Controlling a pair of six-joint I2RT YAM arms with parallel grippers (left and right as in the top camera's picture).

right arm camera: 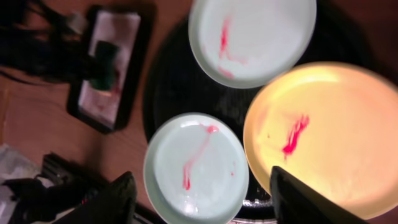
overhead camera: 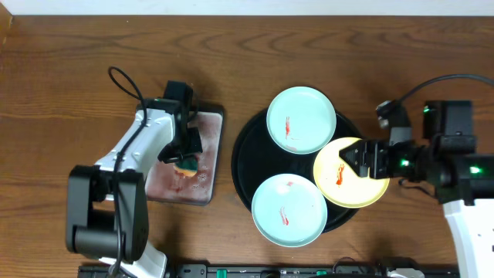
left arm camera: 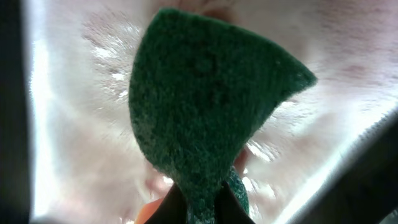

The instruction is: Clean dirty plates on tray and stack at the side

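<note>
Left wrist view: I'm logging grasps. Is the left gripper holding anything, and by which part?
The left gripper holds the green sponge, pinched at its narrow end.

Looks down on a round black tray (right arm camera: pixel 177 87) carrying three plates, each streaked with red: a pale mint plate (right arm camera: pixel 261 31) toward the back edge of the worktop, a second mint plate (right arm camera: pixel 205 149) toward the front edge with its rim past the tray's, and a yellow plate (right arm camera: pixel 336 155) toward the right edge. Shows the right gripper (right arm camera: pixel 202 175) with its two dark fingers (right arm camera: pixel 109 202) spread wide apart. Catches, toward the left edge on bare wood, a small white dark-rimmed tray (right arm camera: pixel 121 34) with a blurred green sponge (right arm camera: pixel 102 65) over it.
</note>
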